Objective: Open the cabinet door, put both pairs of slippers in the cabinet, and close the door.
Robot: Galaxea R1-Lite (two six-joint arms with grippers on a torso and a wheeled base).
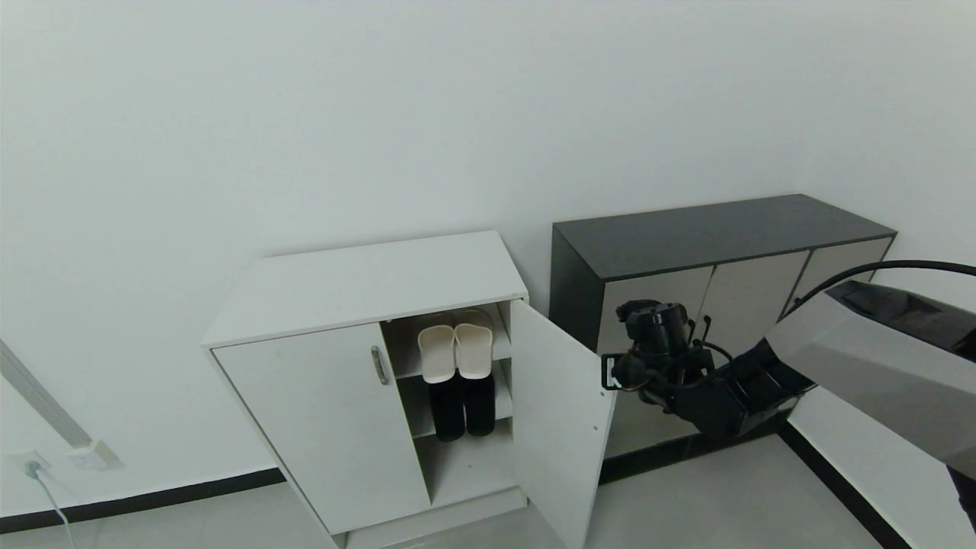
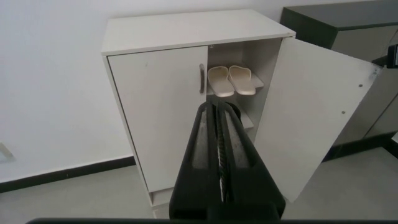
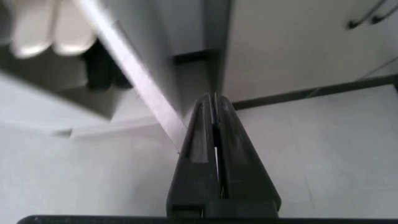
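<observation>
The white cabinet (image 1: 366, 286) stands against the wall, its left door (image 1: 320, 419) closed and its right door (image 1: 560, 427) swung open. A cream pair of slippers (image 1: 456, 351) lies on the upper shelf, and a black pair (image 1: 463, 408) sits on the shelf below. My right gripper (image 1: 608, 372) is shut and empty, right beside the open door's outer edge (image 3: 137, 74). My left gripper (image 2: 217, 109) is shut and empty, held back from the cabinet front and facing the gap by the handle (image 2: 201, 78). The cream slippers (image 2: 235, 79) show past it.
A dark cabinet (image 1: 717, 229) with pale doors stands just right of the white one, behind my right arm. A wall socket with a cable (image 1: 30, 463) is low on the left wall. Bare floor (image 1: 701, 503) lies in front of both cabinets.
</observation>
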